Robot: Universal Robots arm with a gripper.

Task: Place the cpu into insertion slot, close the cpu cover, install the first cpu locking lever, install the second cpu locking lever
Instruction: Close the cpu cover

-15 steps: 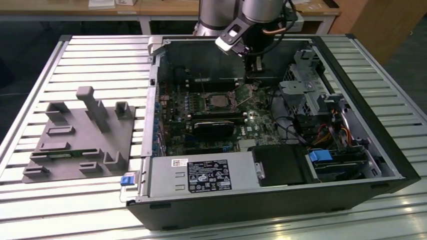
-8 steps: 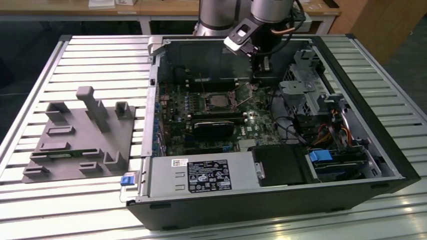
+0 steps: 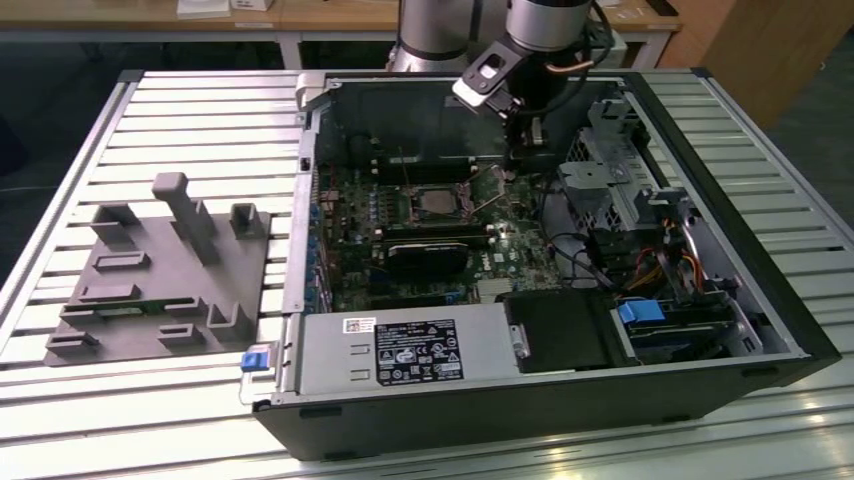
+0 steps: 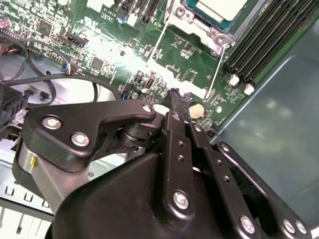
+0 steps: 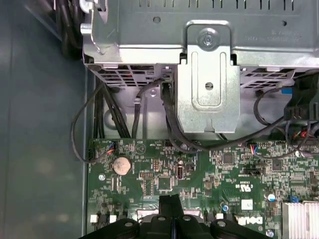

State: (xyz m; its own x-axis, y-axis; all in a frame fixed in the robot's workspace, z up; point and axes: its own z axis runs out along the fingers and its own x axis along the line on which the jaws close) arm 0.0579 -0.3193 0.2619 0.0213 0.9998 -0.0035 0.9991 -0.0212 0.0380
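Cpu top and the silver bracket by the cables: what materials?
The cpu top looks like matte silvery-beige metal: dull, even sheen. The bracket looks like bare stamped sheet steel, perhaps zinc-plated: bright grey sheen, pressed ribs, punched holes.

The slatted metal table [image 3: 200,115] carries an open black computer case [image 3: 534,425] and, at the exterior view's left, a grey fixture block [image 3: 140,285].

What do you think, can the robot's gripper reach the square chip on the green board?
Probably yes. The gripper hangs inside the open case beside the cpu, and nothing tall stands between them on the green board.
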